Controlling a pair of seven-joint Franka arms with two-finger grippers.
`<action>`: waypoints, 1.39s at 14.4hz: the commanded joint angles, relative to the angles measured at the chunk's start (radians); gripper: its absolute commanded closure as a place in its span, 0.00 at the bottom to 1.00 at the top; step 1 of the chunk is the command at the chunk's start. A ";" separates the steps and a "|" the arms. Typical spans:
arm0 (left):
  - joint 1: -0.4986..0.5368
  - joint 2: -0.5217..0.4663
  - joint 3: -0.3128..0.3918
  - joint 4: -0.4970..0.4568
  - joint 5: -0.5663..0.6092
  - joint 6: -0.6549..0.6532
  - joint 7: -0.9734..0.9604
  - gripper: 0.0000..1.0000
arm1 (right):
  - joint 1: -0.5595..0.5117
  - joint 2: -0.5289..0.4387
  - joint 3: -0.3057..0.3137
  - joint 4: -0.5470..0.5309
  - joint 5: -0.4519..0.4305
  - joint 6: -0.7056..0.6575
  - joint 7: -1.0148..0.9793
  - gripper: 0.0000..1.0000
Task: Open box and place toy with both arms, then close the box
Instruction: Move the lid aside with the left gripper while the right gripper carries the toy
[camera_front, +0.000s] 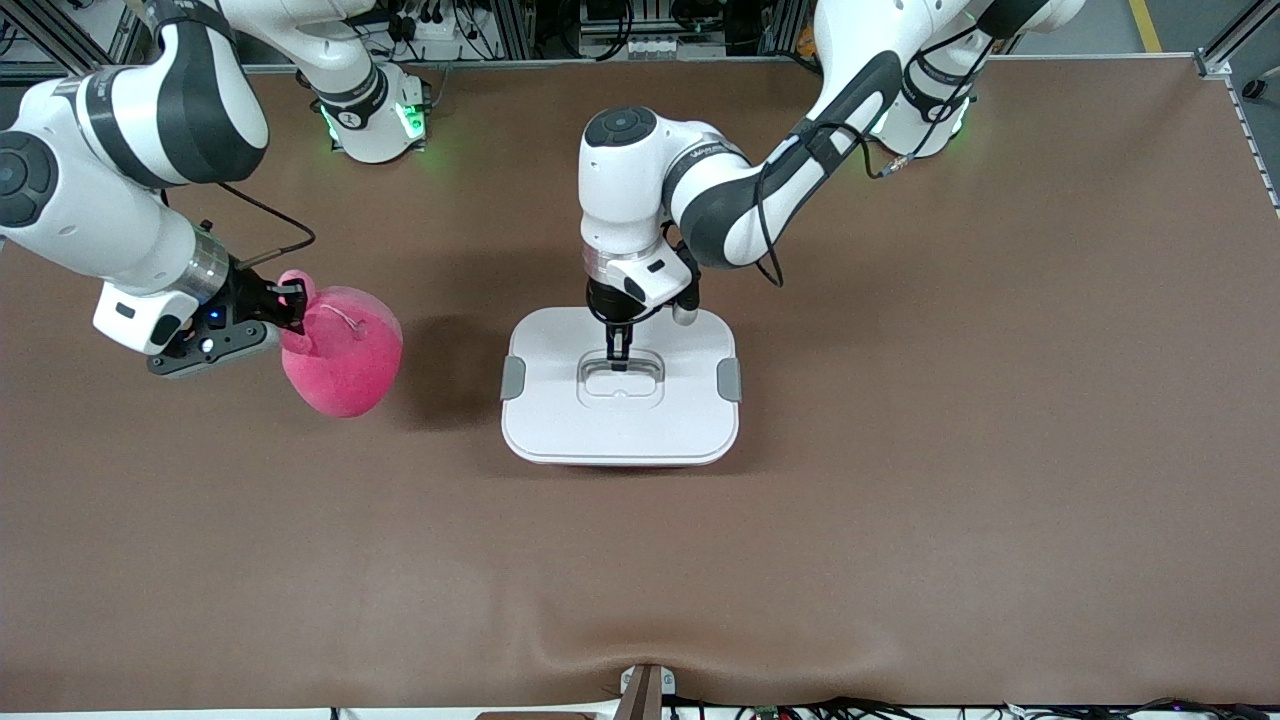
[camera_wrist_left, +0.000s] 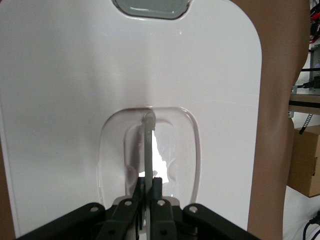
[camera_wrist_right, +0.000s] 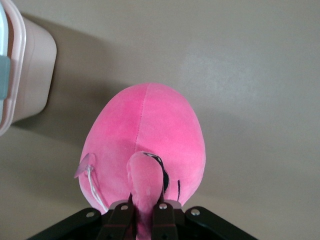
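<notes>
Lid (camera_front: 560, 400) just off box: left end effector (camera_front: 618, 352) pinching handle (camera_wrist_left: 148, 145) straight below. Right end effector (camera_front: 287, 301) clamped on toy (camera_front: 345, 365), lifted beside box toward right arm's end of desk (camera_front: 900, 500).

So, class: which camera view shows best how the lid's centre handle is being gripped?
The left wrist view: the left gripper is pinched shut on the raised grey handle in the lid's recess. The front view shows the handle small under that gripper. The right wrist view misses it.

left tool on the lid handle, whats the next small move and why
Probably keep lifting straight up. The left tool is shut on the grey handle in the white lid's recess, and the lid is just clear of the box, while the right tool holds the pink plush toy beside it, waiting for an opening.
</notes>
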 joint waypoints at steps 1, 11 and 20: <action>-0.001 -0.052 0.000 -0.016 0.032 -0.022 -0.083 1.00 | 0.040 -0.023 0.001 0.007 0.016 -0.035 0.135 1.00; 0.135 -0.199 -0.005 -0.093 -0.159 -0.061 0.324 1.00 | 0.115 0.078 -0.001 0.274 0.075 -0.144 0.246 1.00; 0.325 -0.328 -0.008 -0.187 -0.414 -0.085 0.840 1.00 | 0.188 0.238 -0.001 0.469 0.146 -0.165 0.258 1.00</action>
